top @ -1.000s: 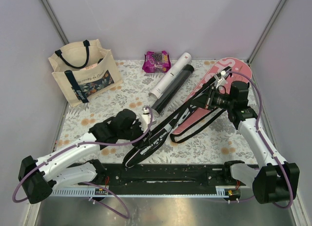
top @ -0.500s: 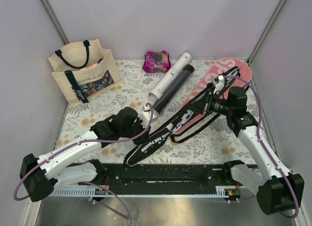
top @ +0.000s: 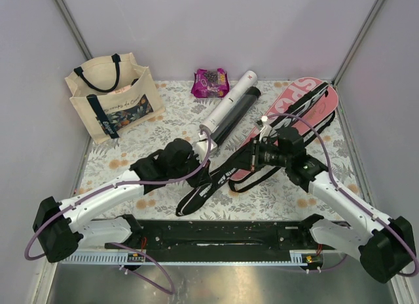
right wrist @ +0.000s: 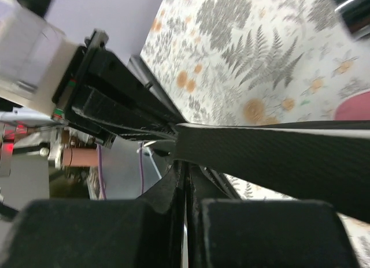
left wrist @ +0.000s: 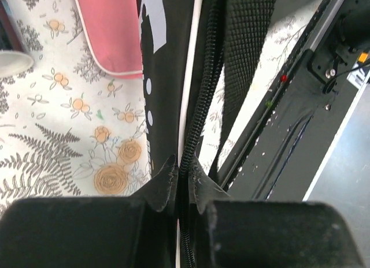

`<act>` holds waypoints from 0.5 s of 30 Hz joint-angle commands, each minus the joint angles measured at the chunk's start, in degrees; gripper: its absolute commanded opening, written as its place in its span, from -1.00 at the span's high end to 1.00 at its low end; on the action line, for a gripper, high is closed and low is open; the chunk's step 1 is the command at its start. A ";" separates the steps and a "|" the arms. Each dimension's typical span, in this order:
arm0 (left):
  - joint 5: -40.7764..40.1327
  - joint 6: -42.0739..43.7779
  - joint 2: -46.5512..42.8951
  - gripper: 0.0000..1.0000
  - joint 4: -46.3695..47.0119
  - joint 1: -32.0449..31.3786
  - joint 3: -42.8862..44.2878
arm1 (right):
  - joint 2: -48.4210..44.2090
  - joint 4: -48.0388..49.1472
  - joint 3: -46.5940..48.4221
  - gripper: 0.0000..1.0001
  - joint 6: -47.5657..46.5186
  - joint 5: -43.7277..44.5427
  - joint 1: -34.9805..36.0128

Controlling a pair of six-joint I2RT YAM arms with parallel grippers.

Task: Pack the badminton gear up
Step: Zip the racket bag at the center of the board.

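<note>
Along the near edge of the floral tabletop [top: 124, 143] runs a black mounting rail [top: 216, 233], with both arm bases bolted to it. The left arm stretches from the near-left corner up and to the right, low over the cloth. Its left gripper [left wrist: 184, 171] points down, its fingers pinched shut on the zipper edge of the black racket cover [top: 211, 188], close to the cover's narrow handle end. That cover lies on a diagonal from near centre toward the far right, white lettering up.

The right arm rises from the near-right corner, elbow bent, forearm leaning left over the middle of the covers. Its right gripper [right wrist: 185, 164] has its fingers clamped tight on the black cover's zipper [right wrist: 277, 158], which it is drawing toward the handle end.

Just behind, partly under the black one, lies the pink racket cover [top: 313, 101], its wide head toward the far-right corner. Left of it a black tube [top: 230, 126] and a white tube [top: 230, 105] lie side by side, touching. Beyond them sits a purple-pink snack packet [top: 211, 82] against the back wall. A cream canvas tote [top: 112, 102] with navy handles stands upright in the far-left corner, well apart from both arms.
</note>
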 commanded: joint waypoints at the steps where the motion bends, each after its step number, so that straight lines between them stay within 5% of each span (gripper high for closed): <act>1: -4.69 -2.93 0.85 1.00 16.69 -0.51 4.11 | 2.37 10.04 -0.32 1.00 4.02 0.22 8.24; 5: -6.63 -3.64 1.11 0.97 19.24 -0.60 4.55 | 3.18 15.05 -1.54 1.00 6.31 1.62 10.62; 11: -8.73 2.32 -2.48 -0.03 8.99 -0.51 8.76 | -1.65 8.83 1.96 1.00 0.79 8.12 10.53; 15: -9.97 7.42 -9.50 -0.25 -0.69 -0.42 8.42 | -5.26 6.62 2.50 1.00 -0.46 13.40 10.18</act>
